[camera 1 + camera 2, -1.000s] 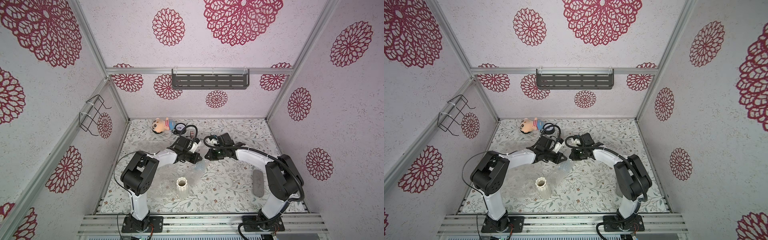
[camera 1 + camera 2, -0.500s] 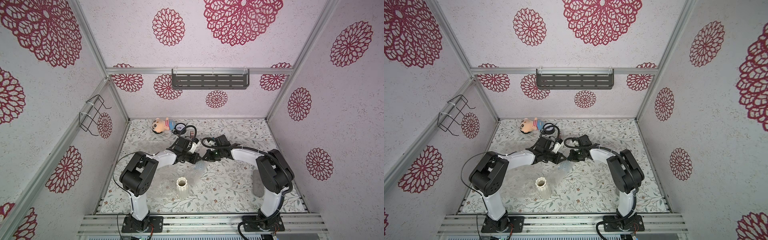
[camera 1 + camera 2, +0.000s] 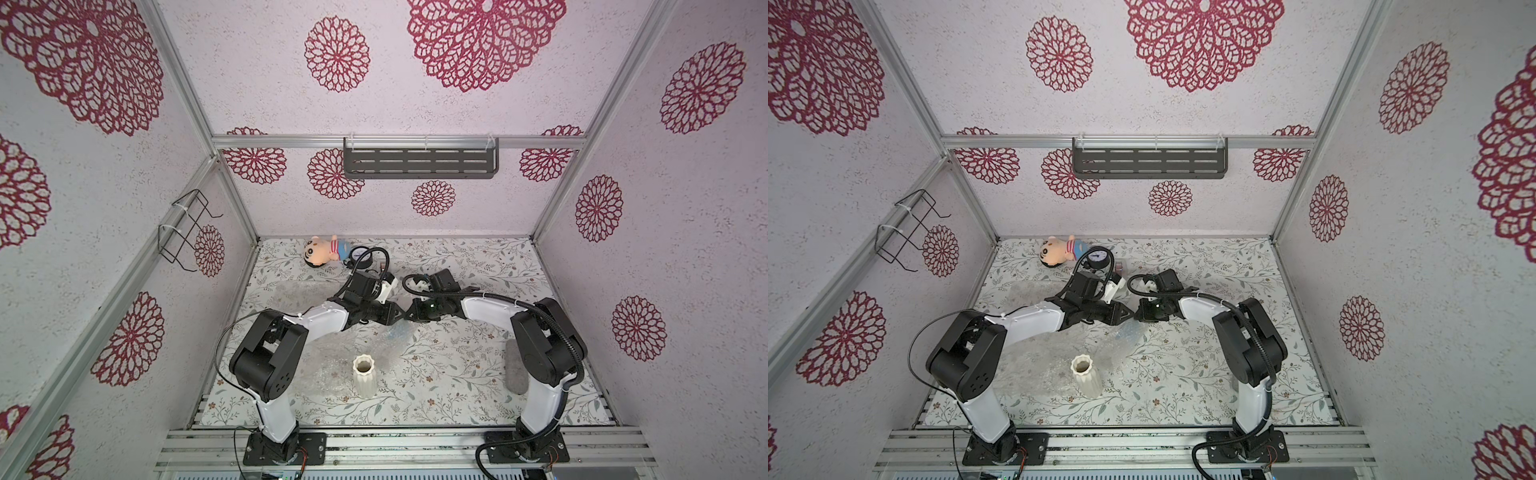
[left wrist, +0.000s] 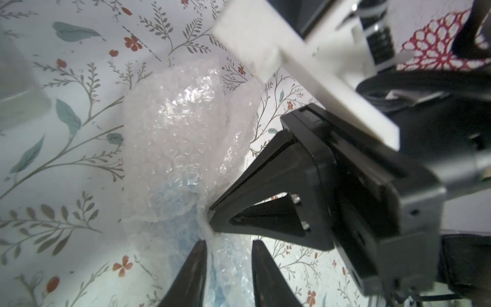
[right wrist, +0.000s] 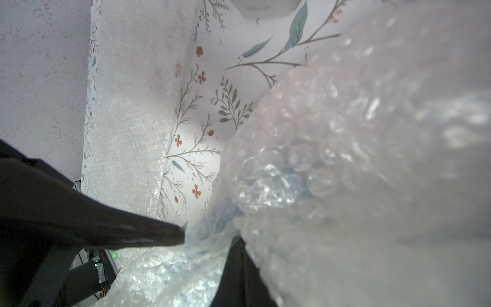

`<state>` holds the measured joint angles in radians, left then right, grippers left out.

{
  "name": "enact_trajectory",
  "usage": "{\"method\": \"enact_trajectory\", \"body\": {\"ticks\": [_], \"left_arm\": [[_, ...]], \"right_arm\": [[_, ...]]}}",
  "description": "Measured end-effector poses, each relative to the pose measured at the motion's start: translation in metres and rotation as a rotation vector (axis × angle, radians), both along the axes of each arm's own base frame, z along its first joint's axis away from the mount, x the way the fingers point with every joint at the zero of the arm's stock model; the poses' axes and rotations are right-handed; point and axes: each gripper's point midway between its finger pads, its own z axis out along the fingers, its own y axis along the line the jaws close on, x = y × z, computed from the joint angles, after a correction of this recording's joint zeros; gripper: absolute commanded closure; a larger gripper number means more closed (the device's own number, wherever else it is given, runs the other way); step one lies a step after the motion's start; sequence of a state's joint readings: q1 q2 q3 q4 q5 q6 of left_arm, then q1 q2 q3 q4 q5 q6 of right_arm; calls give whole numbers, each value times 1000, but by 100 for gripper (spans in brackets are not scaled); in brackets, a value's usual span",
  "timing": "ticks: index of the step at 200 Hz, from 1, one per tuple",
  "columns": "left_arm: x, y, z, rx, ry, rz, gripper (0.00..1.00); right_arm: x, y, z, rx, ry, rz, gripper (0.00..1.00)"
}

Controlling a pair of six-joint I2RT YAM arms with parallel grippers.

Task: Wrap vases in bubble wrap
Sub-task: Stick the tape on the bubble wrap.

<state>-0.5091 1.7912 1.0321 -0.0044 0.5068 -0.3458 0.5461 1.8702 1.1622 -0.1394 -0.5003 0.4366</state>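
Note:
The light blue vase (image 4: 172,196) lies bundled in bubble wrap (image 4: 180,133) mid-table, a pale bundle in both top views (image 3: 395,337) (image 3: 1128,332). My left gripper (image 4: 229,243) is open, with a loose fold of wrap between its fingers (image 4: 195,273). My right gripper (image 4: 211,212) meets it tip to tip (image 3: 409,318), shut on the wrap's gathered edge (image 5: 212,239). The cream-white vase (image 3: 364,374) stands upright on a flat sheet of bubble wrap (image 3: 324,376) near the front. Another bubble wrap sheet (image 3: 297,291) lies flat at the back left.
A doll (image 3: 322,254) and a round gauge (image 3: 360,259) lie at the back of the table. A grey oblong case (image 3: 515,368) lies beside the right arm's base. A dark shelf (image 3: 419,162) hangs on the back wall and a wire rack (image 3: 185,232) on the left wall.
My left gripper's jaws have parted from the wrap. The right arm's elbow swung left and its gripper stays shut at the wrap's edge.

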Motion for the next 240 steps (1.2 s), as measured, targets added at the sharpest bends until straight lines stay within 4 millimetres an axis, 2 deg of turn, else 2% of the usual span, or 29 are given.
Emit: {"method": "enact_trajectory", "body": {"ticks": [41,90,122,136,155,186,201,240], "left_arm": [[13,9,-3,-1,17,58,52],[21,3,-22,13,57,59,51],[19,-4,-30,7,83,32,58],[16,-9,-31,4,88,17,66],[12,-14,-30,-1,90,1,72],[10,-14,-33,8,96,0,83],[12,-14,-37,15,92,1,92],[14,-13,-39,31,75,1,96]], "right_arm": [[0,0,0,0,-1,1,100],[0,0,0,-1,-1,1,100],[0,0,0,-4,-6,4,100],[0,-1,-1,-11,-6,2,100],[1,-3,-3,-21,-8,-1,100],[1,-4,-3,-31,-21,7,100],[2,-4,-3,-38,-30,11,100],[3,-10,3,-77,-71,13,100]]}}
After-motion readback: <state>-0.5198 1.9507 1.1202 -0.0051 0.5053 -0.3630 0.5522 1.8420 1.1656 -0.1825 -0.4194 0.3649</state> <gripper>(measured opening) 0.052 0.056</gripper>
